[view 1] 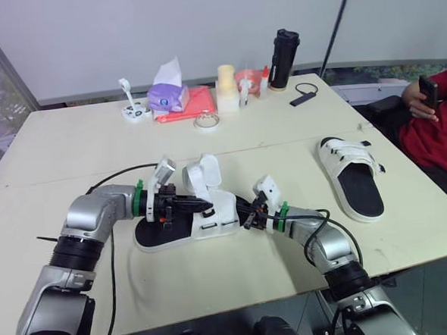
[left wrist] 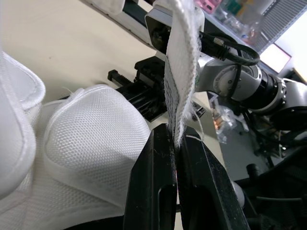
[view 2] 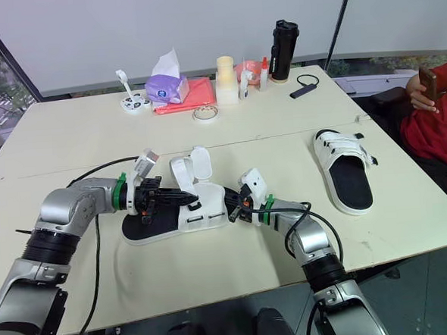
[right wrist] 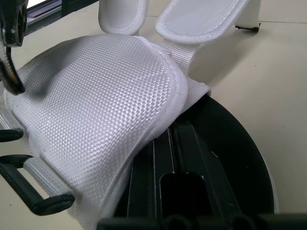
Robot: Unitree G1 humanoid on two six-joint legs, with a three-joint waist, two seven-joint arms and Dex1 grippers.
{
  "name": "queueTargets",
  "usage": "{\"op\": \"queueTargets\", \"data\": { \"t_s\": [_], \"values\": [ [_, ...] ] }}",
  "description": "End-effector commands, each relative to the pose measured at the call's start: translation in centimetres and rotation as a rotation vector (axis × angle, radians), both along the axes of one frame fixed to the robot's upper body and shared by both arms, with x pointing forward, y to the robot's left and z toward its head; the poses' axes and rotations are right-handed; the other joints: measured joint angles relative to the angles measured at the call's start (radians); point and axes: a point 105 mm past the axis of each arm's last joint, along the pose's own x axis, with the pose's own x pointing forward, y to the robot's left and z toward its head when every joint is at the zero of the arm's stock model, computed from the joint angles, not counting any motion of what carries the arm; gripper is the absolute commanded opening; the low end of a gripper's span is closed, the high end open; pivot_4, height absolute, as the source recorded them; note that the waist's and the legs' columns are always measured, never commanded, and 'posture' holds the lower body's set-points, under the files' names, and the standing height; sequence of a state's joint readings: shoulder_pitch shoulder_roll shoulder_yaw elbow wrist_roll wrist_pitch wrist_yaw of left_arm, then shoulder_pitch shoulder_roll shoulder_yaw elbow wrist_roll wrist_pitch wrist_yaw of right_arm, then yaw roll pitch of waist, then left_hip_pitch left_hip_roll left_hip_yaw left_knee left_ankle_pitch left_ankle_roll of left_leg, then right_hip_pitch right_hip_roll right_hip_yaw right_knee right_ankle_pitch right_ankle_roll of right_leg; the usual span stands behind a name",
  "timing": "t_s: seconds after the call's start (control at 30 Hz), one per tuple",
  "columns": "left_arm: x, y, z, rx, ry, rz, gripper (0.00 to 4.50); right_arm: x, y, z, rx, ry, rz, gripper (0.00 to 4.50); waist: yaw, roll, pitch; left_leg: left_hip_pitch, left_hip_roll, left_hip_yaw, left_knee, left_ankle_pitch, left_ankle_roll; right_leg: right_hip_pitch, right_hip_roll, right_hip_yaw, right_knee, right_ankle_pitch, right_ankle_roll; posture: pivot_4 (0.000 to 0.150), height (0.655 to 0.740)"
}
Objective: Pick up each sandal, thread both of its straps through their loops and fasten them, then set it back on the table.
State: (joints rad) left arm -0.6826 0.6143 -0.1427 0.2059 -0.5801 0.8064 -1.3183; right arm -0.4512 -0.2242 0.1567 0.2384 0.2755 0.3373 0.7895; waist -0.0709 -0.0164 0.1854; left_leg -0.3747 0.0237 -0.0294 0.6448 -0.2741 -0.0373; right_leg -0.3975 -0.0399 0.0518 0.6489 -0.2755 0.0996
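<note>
A white sandal with a black sole [view 1: 183, 229] lies in the middle of the table, its two straps [view 1: 202, 172] standing up loose. My left gripper [view 1: 204, 206] reaches over the footbed from the left and is shut on a white strap [left wrist: 183, 72], pinched between its black fingers [left wrist: 153, 167]. My right gripper [view 1: 241, 214] comes in from the right, its tips tucked under the sandal's white mesh upper [right wrist: 96, 105] and hidden, lying over the black sole [right wrist: 235, 158]. A second sandal [view 1: 351, 176] lies to the right with its straps closed across it.
At the table's back stand a tissue box [view 1: 167, 95] on a red cloth [view 1: 193, 105], a tape roll [view 1: 206, 121], a cream cup [view 1: 226, 87], small bottles and a black flask [view 1: 284, 59]. A person in red [view 1: 441, 124] sits at the right edge. Black cables trail from both arms.
</note>
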Motion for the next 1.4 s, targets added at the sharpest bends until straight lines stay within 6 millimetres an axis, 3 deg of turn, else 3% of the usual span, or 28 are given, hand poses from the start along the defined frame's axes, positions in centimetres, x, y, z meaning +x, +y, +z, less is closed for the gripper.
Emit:
{"op": "queueTargets", "data": {
  "t_s": [0.03,0.8,1.4],
  "values": [
    [-0.7,0.0,1.1,-0.018,-0.02,-0.039,0.12,-0.7,-0.1,-3.0,-0.065,0.103,-0.016,0.0,0.0,0.0,0.0,0.0,0.0,0.0,0.0,0.0,0.0,0.0,0.0,0.0,0.0,0.0,0.0,0.15,0.74],
    [-1.8,0.3,-1.2,0.108,-0.044,-0.112,0.12,-0.6,0.0,-3.1,-0.066,0.103,-0.015,0.0,0.0,0.0,0.0,0.0,0.0,0.0,0.0,0.0,0.0,0.0,0.0,0.0,0.0,0.0,0.0,0.15,0.74],
    [-1.2,0.4,-1.7,0.322,-0.254,-0.243,0.12,-0.6,0.0,-3.1,-0.06,0.107,-0.019,0.0,0.0,0.0,0.0,0.0,0.001,0.001,0.0,0.0,0.0,0.0,0.0,0.0,0.0,0.0,-0.001,0.15,0.74]
  ]
}}
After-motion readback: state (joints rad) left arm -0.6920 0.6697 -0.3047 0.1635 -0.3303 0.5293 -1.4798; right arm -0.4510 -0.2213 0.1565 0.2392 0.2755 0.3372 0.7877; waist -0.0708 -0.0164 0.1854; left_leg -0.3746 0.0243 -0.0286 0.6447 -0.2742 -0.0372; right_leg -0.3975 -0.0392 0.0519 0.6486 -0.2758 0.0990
